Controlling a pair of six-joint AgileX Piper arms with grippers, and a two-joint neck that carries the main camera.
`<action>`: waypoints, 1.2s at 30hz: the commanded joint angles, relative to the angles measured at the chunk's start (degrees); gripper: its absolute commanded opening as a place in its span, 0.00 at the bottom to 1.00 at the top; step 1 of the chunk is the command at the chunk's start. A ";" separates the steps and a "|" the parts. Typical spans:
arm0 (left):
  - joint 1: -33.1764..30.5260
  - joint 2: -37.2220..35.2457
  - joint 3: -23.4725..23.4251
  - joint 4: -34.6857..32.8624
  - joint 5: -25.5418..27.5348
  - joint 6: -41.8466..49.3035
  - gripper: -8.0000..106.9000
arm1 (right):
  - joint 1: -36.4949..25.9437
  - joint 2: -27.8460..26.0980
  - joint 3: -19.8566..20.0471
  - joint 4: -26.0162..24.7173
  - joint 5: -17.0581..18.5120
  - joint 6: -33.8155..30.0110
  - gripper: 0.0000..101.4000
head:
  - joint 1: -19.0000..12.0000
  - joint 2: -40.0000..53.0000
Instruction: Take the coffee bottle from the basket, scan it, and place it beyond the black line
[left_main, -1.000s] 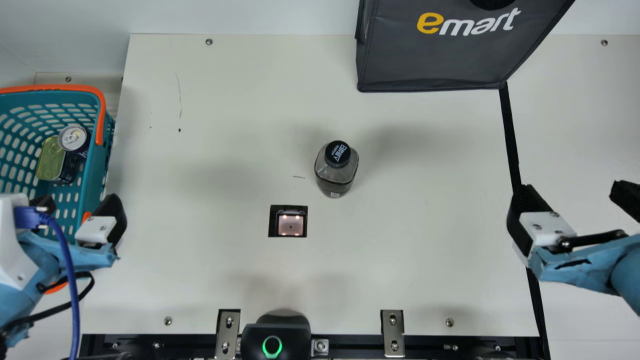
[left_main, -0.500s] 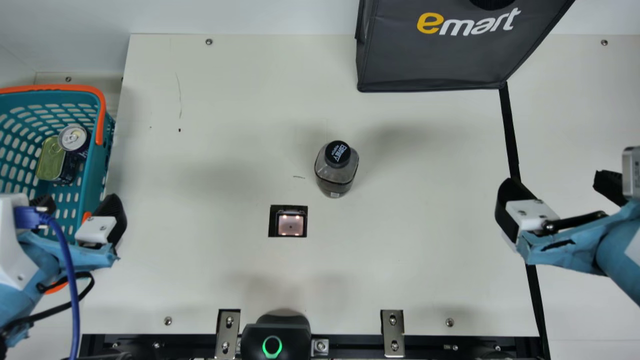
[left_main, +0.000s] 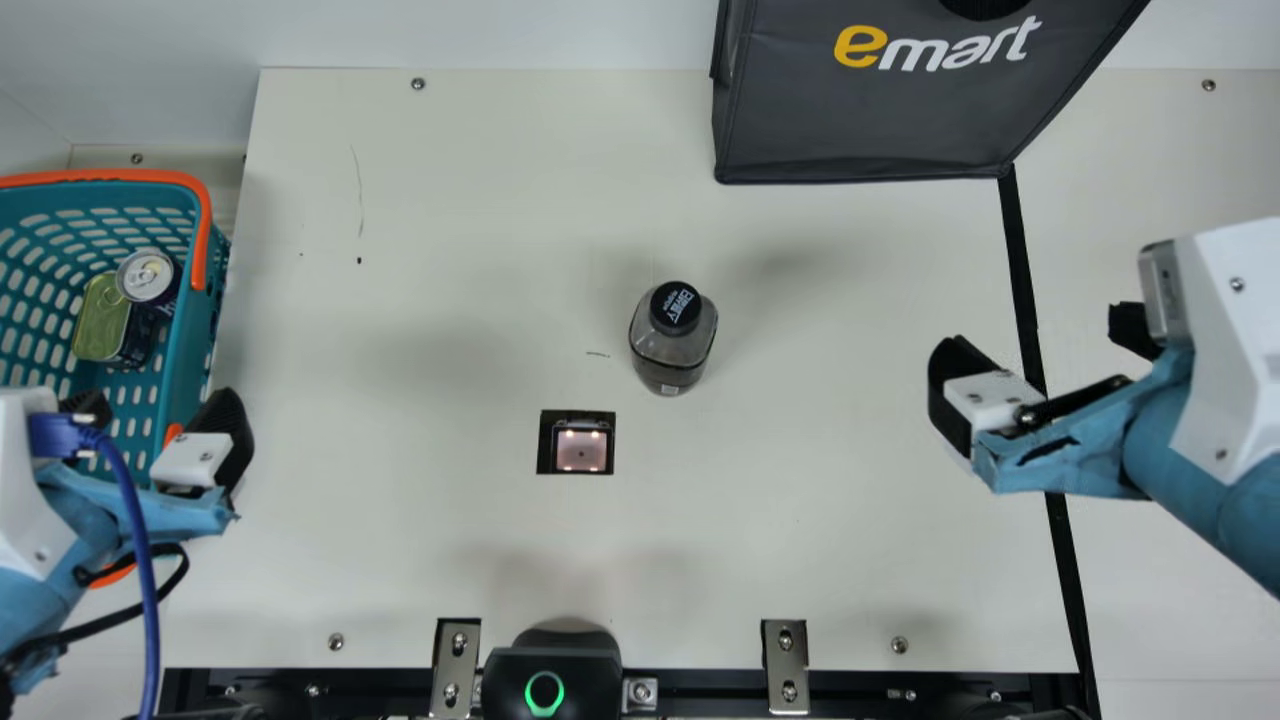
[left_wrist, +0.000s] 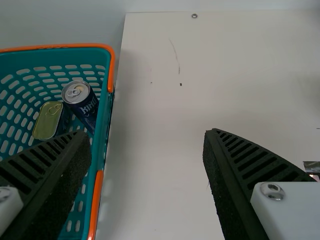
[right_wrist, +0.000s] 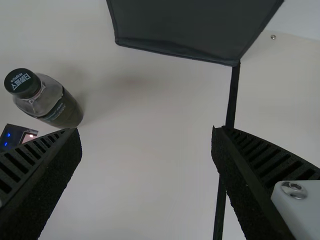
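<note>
The coffee bottle (left_main: 672, 345) stands upright on mid-table in the main view, behind and right of the scanner (left_main: 581, 449). My right gripper (left_main: 1040, 355) is open above the black line (left_main: 1020, 270), well right of the bottle. In the right wrist view the bottle (right_wrist: 52, 102) lies beyond the open right gripper (right_wrist: 146, 132). My left gripper (left_main: 165, 405) is open over the near right part of the teal basket (left_main: 190, 370). In the left wrist view, the open left gripper (left_wrist: 145, 135) has the basket wall (left_wrist: 102, 145) between its fingers, holding nothing.
A can (left_main: 147, 275) and a flat tin (left_main: 101, 320) are in the basket. A dark bag (left_main: 860, 110) stands at the back right, beside the black line's far end. A black device with a green ring (left_main: 550, 675) sits at the table's front edge.
My right gripper has moved leftward and slightly toward the table's back, more of its arm coming into view. The left gripper and the bottle have stayed put.
</note>
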 joint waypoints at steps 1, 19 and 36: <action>0.00 0.00 0.00 0.00 0.00 0.00 0.85 | 1.15 0.61 -0.04 -0.10 -0.51 0.29 0.90 | -1.48 0.09; 0.00 0.00 0.00 0.00 0.00 0.00 0.85 | 11.75 7.14 0.23 -3.33 -4.97 4.61 0.90 | -1.48 0.09; 0.00 0.00 0.00 0.00 0.00 0.00 0.85 | 19.97 13.28 -0.23 -3.74 -8.72 6.36 0.90 | -1.48 0.09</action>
